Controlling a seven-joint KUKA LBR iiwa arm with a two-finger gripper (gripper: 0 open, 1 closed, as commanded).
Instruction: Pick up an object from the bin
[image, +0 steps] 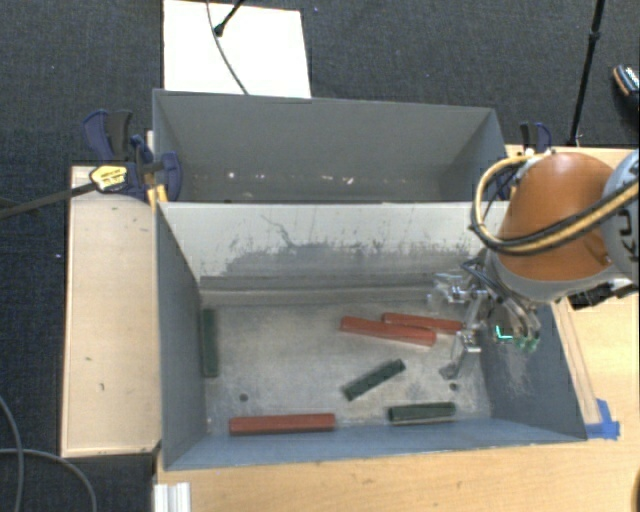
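Observation:
My gripper (466, 338) hangs low at the right side of the bin, just beneath the arm's orange cover. It is at the right end of two long red bars (392, 330) that lie side by side and partly overlapping on the bin floor. A dark green bar (373, 380) lies tilted just left of and below the gripper. Another dark green bar (421, 411) lies flat near the front wall, below the gripper. Nothing can be seen held.
A third red bar (282, 424) lies along the front wall at the left. One more dark green bar (208, 343) lies lengthwise against the left wall. The arm and its cables cover the bin's right slope.

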